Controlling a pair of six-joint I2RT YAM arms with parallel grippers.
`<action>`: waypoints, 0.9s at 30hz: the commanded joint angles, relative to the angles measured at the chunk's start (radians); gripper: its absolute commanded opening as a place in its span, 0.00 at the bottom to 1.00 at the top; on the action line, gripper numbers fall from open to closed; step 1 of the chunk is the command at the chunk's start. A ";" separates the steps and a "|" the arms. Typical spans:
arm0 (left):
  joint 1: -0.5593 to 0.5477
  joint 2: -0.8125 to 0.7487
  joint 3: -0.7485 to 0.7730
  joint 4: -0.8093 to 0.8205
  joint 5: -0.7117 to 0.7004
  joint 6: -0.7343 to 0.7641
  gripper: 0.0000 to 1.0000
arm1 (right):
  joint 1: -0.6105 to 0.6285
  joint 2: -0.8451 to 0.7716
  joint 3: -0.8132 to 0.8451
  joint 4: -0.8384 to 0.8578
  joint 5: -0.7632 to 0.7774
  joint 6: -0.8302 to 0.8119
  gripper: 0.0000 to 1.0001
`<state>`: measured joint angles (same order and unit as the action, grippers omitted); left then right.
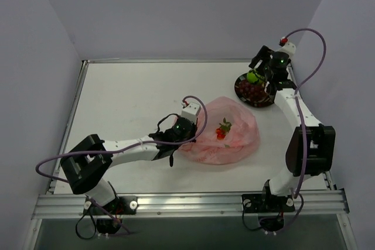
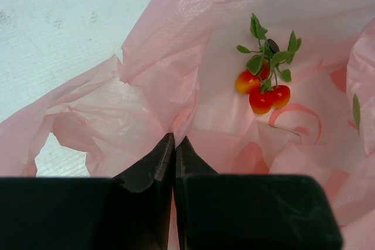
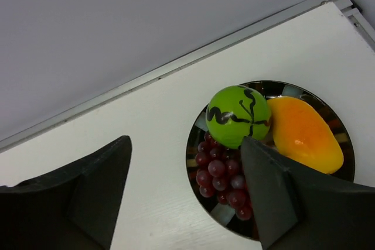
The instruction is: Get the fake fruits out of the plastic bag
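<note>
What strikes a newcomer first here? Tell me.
The crumpled pink plastic bag at mid-table, its edge pinched by the shut left gripper, with red fruits on the film. At the far right, the open right gripper hovers over a black plate holding grapes, a green ball and an orange piece.

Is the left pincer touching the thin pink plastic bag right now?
Touching. The left wrist view shows the left pincer shut, with the crinkly translucent pink plastic bag gathered into a fold pinched right at its fingertips.
</note>
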<state>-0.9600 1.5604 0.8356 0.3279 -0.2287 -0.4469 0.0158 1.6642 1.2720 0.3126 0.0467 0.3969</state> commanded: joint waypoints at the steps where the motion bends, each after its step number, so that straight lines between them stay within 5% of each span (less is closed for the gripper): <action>1: -0.017 -0.017 0.069 0.046 0.003 0.002 0.02 | 0.058 -0.203 -0.097 0.046 0.005 0.060 0.67; 2: -0.022 -0.005 0.077 0.049 0.005 0.001 0.03 | 0.085 -0.239 -0.124 0.042 0.016 0.062 0.61; 3: -0.026 0.000 0.082 0.054 0.006 0.001 0.02 | 0.154 -0.309 -0.179 0.037 0.031 0.062 0.44; 7: -0.049 0.021 0.095 0.076 0.006 0.001 0.02 | 0.367 -0.504 -0.321 -0.006 0.195 0.054 0.22; 15: -0.062 0.004 0.076 0.108 0.002 0.004 0.02 | 0.657 -0.744 -0.523 -0.254 0.300 0.132 0.21; 27: -0.083 -0.017 -0.015 0.188 0.023 -0.039 0.02 | 0.552 -0.659 -0.762 -0.448 0.461 0.522 0.32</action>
<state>-1.0290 1.5875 0.8303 0.4564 -0.2092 -0.4603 0.6327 1.0409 0.5514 -0.0555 0.4019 0.7609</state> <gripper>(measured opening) 0.028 0.309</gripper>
